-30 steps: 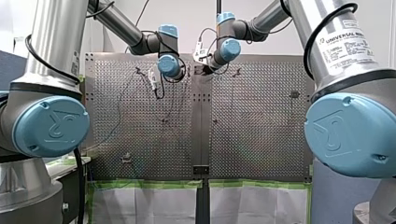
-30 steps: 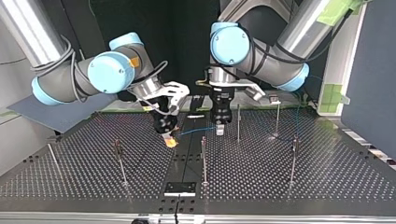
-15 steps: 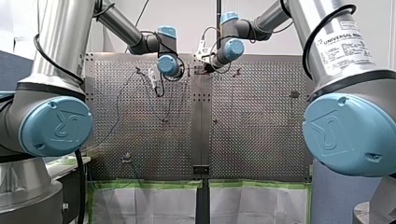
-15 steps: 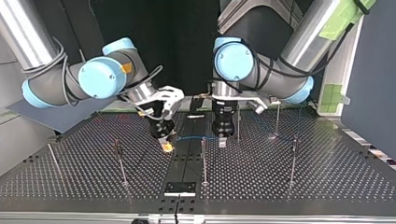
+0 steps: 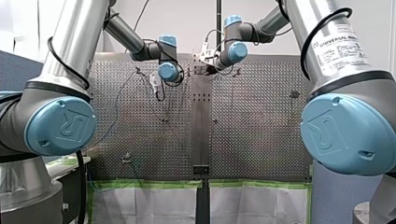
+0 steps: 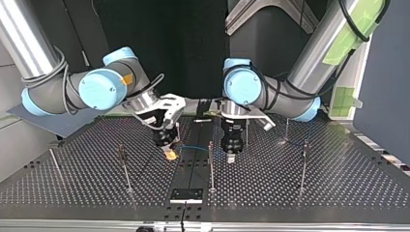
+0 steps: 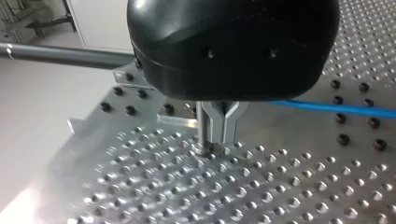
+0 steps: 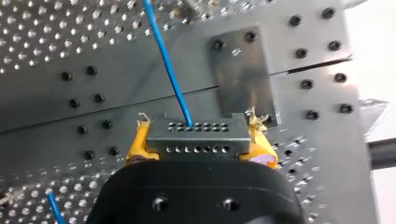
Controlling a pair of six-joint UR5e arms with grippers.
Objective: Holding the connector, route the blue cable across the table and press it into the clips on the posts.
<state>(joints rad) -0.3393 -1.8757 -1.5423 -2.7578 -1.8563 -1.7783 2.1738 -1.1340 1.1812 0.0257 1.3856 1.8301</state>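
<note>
In the right wrist view my right gripper point(image 8: 200, 145) is shut with its yellow pads point(image 8: 136, 145) on a grey connector point(image 8: 196, 131). The blue cable point(image 8: 167, 65) leaves the connector's face and runs ahead over the table. In the top view this gripper point(image 6: 169, 154) hangs low at the left of the centre strip. My left gripper point(image 6: 231, 157) is to its right, and the blue cable point(image 6: 196, 145) spans between them. In the left wrist view its metal fingers point(image 7: 224, 126) are shut with tips at the table. The cable point(image 7: 336, 108) passes behind the black body.
A thin post point(image 6: 211, 166) stands between the two grippers, nearer the top view's camera. More posts point(image 6: 123, 166) point(image 6: 303, 164) point(image 6: 246, 130) stand around. A small metal plate point(image 8: 240, 77) is bolted ahead of the connector. A black plate point(image 6: 186, 195) sits at the near edge.
In the top view both grippers have moved toward the camera and lower to the table, carrying the connector and cable. Both stayed shut.
</note>
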